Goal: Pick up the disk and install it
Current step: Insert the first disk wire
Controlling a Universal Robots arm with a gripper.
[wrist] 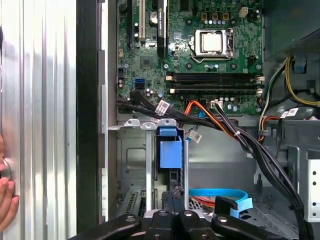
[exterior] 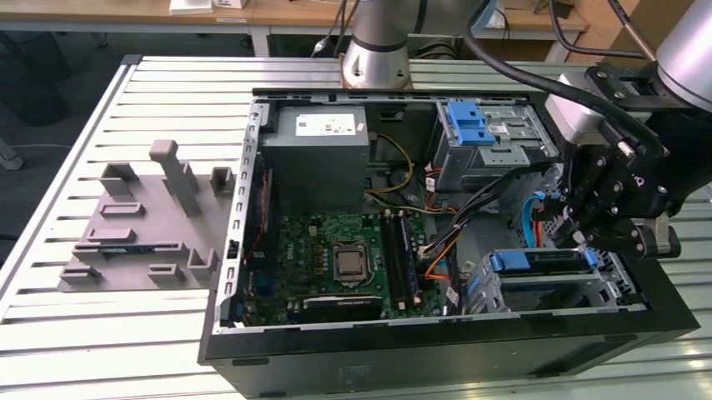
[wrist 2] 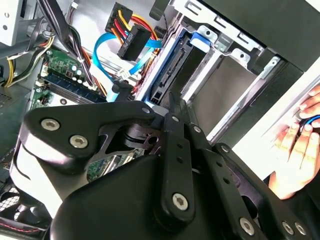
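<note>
The disk (exterior: 542, 261) stands on edge in the lower drive cage of the open computer case (exterior: 445, 354), with the blue end of its carrier showing. In the first wrist view the disk (wrist: 170, 149) sits between the cage's metal walls, and in the second wrist view the disk (wrist 2: 169, 75) shows its dark edge and blue frame. My gripper (exterior: 575, 240) hangs just above the cage at the exterior view's right. Its fingers are shut together with nothing between them, and the tips of the gripper (wrist 2: 178, 107) come close to the disk's edge. I cannot tell if the gripper (wrist: 174, 196) touches it.
A second blue-latched bay (exterior: 473, 123) sits at the back of the case, beside the grey power supply (exterior: 323, 154). The motherboard (exterior: 333, 258) and loose cables (wrist: 240, 135) fill the middle. A grey fixture (exterior: 139, 225) lies on the slatted table. A person's hand (wrist 2: 295, 147) rests outside the case.
</note>
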